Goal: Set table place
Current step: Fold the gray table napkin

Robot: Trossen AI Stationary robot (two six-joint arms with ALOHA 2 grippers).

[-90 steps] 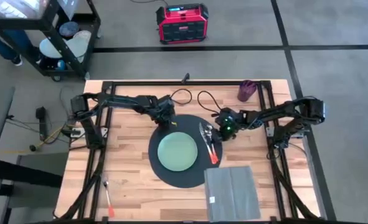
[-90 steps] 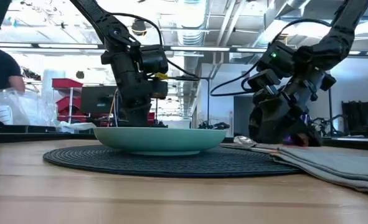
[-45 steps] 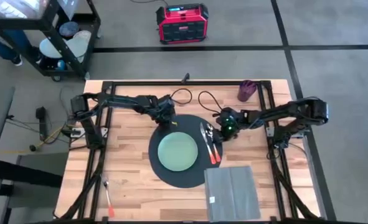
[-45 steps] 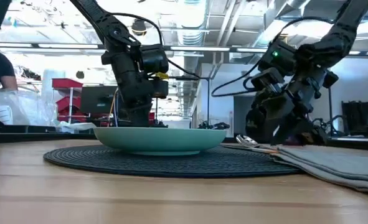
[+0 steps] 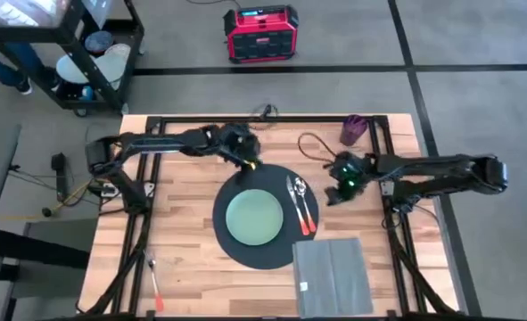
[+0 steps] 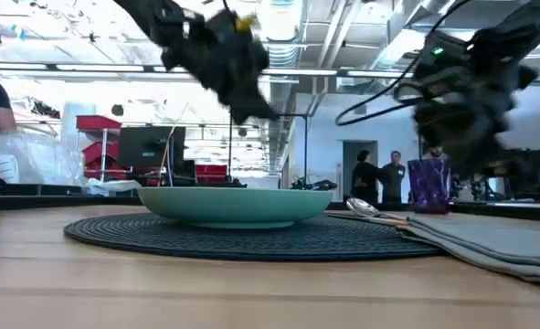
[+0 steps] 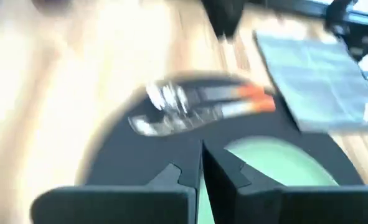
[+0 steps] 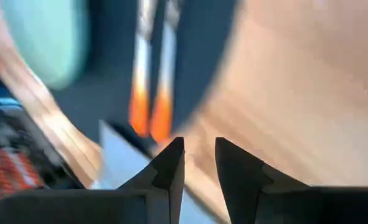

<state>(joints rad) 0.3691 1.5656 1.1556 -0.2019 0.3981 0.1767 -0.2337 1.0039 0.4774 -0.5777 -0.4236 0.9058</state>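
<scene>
The round dark placemat (image 5: 261,254) lies mid-table on the light-wood table (image 5: 183,232). A pale green plate (image 5: 252,217) rests on it. Two orange-handled utensils (image 5: 299,203) lie side by side on the mat's right part, also seen as utensils (image 7: 196,109) in the left wrist view. My left gripper (image 5: 250,162) hovers shut over the mat's far edge, holding nothing. My right gripper (image 5: 333,194) hangs right of the mat above bare wood, open by a narrow gap (image 8: 199,152).
A folded grey napkin (image 5: 333,276) lies at the near right, overlapping the mat's edge. A purple cup (image 5: 352,130) stands at the far right. Another orange-handled tool (image 5: 155,287) lies near the near left corner. Black frame rails (image 5: 138,232) run along the sides.
My left gripper has risen from the mat's far edge and drawn back toward the table's far edge. My right gripper has lifted and pulled away from the utensils toward the table's right edge. The utensils, plate and mat have stayed in place.
</scene>
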